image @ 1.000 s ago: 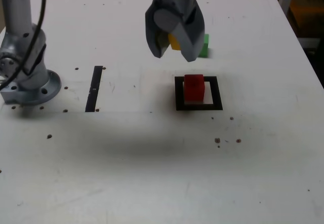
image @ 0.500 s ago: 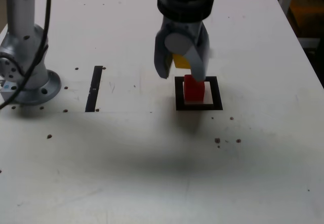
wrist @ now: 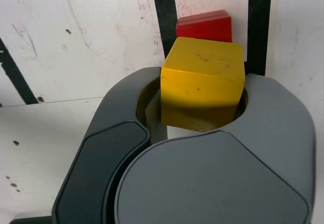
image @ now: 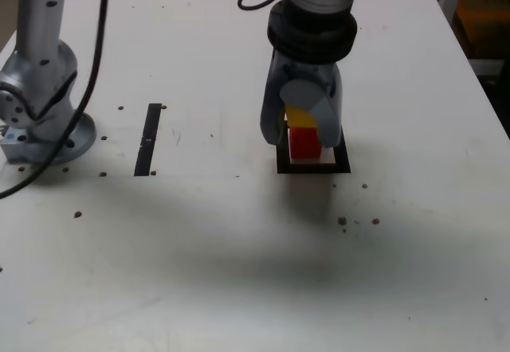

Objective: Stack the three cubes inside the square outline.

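Hand (image: 302, 133) is clamped on the yellow cube (image: 298, 116), and it's hanging right over the red cube (image: 304, 142), which already sits inside the square outline (image: 312, 166) near the middle of the tabletop (image: 239, 248). From the exterior view the yellow one looks like it's touching or just barely above the red one's top face; I can't tell which. The wrist view shows the yellow cube (wrist: 202, 82) pinched between the two grey fingers (wrist: 126, 107), with the red cube (wrist: 204, 26) peeking out beyond it on the white centre of the outline (wrist: 164, 11).

So progress-wise: one cube is placed and the second is about to go on, but it isn't released yet. The green one isn't visible anywhere right now, probably hidden behind the arm. The narrow black strip (image: 148, 138) sits off at 9 o'clock from the square, unused. Left to do: let go of yellow, fetch green, top the stack.
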